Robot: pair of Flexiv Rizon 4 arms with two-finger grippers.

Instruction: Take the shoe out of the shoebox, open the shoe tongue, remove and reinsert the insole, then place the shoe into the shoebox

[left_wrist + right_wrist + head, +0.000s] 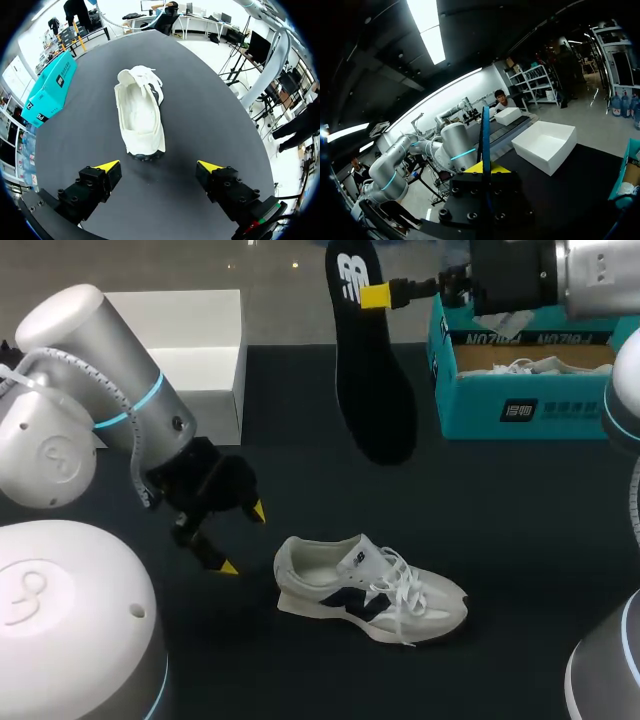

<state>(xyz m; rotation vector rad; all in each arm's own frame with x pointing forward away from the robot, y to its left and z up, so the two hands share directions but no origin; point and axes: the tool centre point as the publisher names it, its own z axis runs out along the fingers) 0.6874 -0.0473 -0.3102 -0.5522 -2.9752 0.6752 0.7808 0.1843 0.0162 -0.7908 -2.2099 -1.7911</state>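
Dark worktop [520,540] carried the white shoe [370,590] just ahead of the spread left gripper [243,538]; the right gripper [375,295] pinched the black insole [375,390] by one end, hanging beneath it. Light and probably floppy, it seemed best held near that end.

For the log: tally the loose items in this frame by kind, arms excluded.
Sneakers: 1, the white sneaker on the table.
Insoles: 1, the black insole held by the right gripper.
Boxes: 2, the teal shoebox and the white box.
Total: 4.
The white contents of the shoebox are unclear and are not counted.
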